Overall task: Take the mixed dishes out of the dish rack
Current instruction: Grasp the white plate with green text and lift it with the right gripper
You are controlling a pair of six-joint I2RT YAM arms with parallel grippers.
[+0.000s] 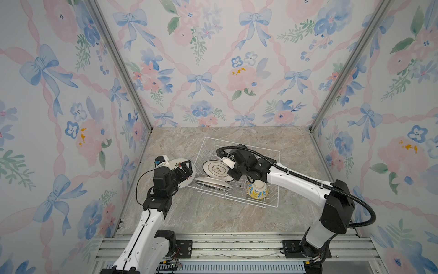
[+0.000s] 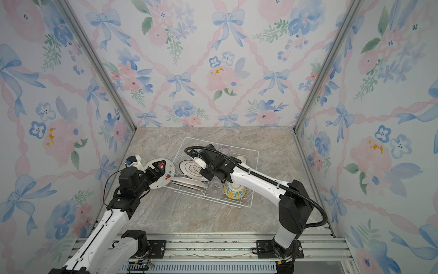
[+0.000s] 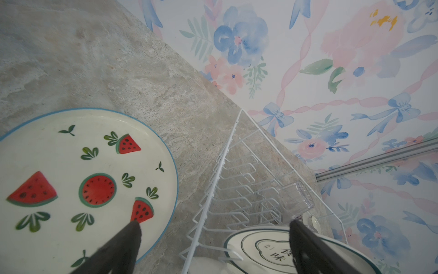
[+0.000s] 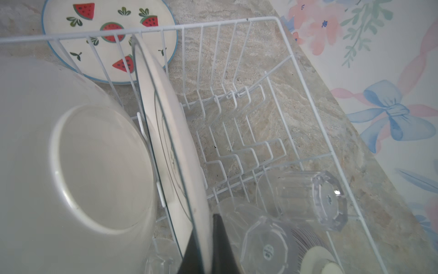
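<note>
Marble (image 1: pixel 213 218): right fingers (image 4: pixel 222 249) tight on plate (image 4: pixel 166 106)

place: robot test booth | cues: wallpapered panels (image 1: pixel 213 59), aluminium frame (image 1: pixel 237 245)

Marble-look tabletop (image 1: pixel 213 220), grey-beige veining, forms the floor of the booth. Back wall (image 1: pixel 213 59) at 12 o'clock is papered with blue bows, pink roses and a pink ribbon lattice. The same paper covers the left wall (image 1: pixel 47 118) at 9 o'clock and the right wall (image 1: pixel 398 106) at 3 o'clock. Aluminium post (image 1: pixel 119 59) at 11 o'clock, second post (image 1: pixel 349 59) at 1 o'clock. Ribbed aluminium rail (image 1: pixel 237 245) at 6 o'clock, slotted grille (image 1: pixel 237 268) just outside it.
</note>
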